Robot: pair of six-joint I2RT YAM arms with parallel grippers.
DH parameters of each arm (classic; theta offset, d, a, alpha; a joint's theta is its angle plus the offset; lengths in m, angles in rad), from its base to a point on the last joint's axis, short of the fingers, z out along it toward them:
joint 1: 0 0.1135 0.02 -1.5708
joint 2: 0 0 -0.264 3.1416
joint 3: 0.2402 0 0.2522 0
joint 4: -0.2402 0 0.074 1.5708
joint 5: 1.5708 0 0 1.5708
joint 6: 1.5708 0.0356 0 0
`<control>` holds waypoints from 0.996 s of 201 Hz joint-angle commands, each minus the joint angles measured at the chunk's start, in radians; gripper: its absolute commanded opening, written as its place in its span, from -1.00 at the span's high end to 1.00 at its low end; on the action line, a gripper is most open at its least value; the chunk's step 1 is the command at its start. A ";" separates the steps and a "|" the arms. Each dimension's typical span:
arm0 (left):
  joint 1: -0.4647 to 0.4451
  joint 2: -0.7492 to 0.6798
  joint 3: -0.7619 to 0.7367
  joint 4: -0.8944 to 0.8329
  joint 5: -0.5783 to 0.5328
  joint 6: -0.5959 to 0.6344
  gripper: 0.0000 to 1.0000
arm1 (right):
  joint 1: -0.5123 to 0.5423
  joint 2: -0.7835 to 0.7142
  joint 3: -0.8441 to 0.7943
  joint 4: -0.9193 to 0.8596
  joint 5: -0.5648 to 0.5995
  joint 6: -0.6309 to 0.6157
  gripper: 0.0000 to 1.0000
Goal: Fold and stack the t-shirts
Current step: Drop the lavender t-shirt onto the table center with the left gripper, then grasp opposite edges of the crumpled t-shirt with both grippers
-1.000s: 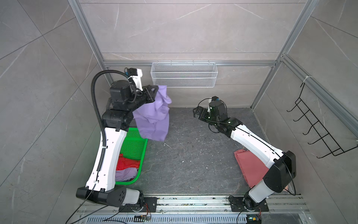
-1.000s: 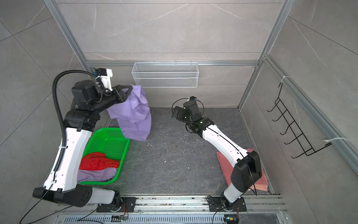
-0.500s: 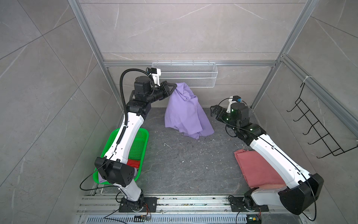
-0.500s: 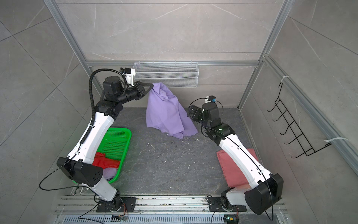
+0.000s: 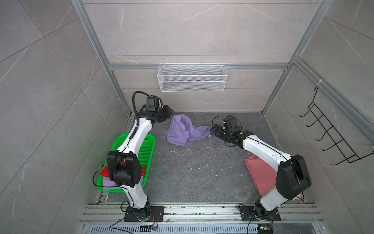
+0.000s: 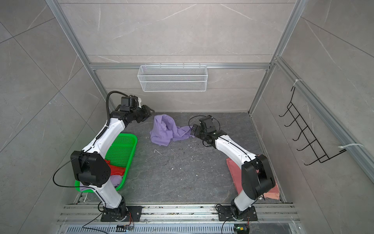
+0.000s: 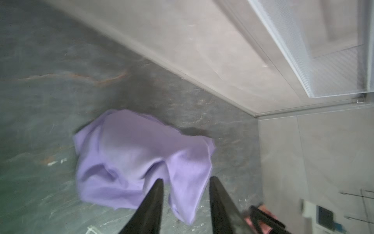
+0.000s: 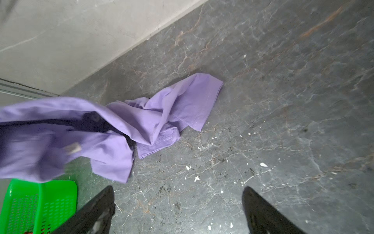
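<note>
A crumpled lavender t-shirt [image 5: 183,129] [image 6: 167,130] lies on the dark floor at the back centre, one sleeve stretched to the right. My left gripper [image 5: 170,113] [image 7: 186,179] hovers just left of it, open, the cloth [image 7: 137,154] beyond its fingertips and free of them. At the sleeve end my right gripper [image 5: 212,131] [image 8: 178,188] is open over bare floor, the shirt [image 8: 162,113] ahead of it. A folded salmon-pink t-shirt [image 5: 261,174] [image 6: 234,168] lies under the right arm. A red t-shirt [image 5: 104,171] and a lavender one [image 6: 116,180] lie in the green basket [image 5: 147,150].
The green basket [image 6: 121,145] [image 8: 40,200] stands at the left, partly under the left arm. A white wire-mesh basket [image 5: 192,78] hangs on the back wall. A black wire hook rack [image 5: 332,133] is on the right wall. Aluminium rails run along the front.
The left gripper swung the lavender shirt from above the basket to the back centre, lowered and opened; the shirt now lies on the floor. The right gripper came down to its sleeve end.
</note>
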 commanded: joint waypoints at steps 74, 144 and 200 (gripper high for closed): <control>-0.214 0.042 -0.063 -0.249 -0.145 0.295 -0.25 | 0.003 0.287 0.214 -0.083 0.021 -0.035 -0.79; -0.274 0.161 -0.184 -0.122 -0.181 0.269 -0.28 | 0.004 0.469 0.347 -0.122 0.076 -0.018 -0.76; -0.276 0.291 -0.103 -0.054 -0.188 0.272 -0.26 | 0.007 0.583 0.465 -0.212 0.137 -0.035 -0.75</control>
